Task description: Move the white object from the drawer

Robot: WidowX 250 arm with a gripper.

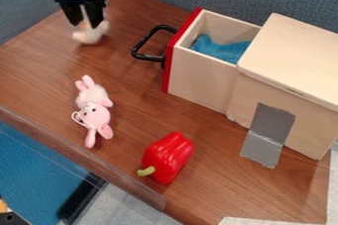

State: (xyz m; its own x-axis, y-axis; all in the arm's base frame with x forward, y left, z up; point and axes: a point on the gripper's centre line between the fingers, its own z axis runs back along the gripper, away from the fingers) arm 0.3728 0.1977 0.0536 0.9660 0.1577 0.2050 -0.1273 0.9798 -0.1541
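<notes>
Gripper [85, 20] hanging at upper left, pinching white object [90, 34] outside drawer [200, 75], beyond black handle [136, 51]. Drawer jutting open from wooden box [294, 63], blue cloth [221, 50] lying inside. Pink plush rabbit [96, 114] lying on wooden table [142, 113]; red bell pepper [167, 156] resting nearby, stem pointing lower left.

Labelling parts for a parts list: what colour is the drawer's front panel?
The drawer's front panel is red, seen in the camera view.
</notes>
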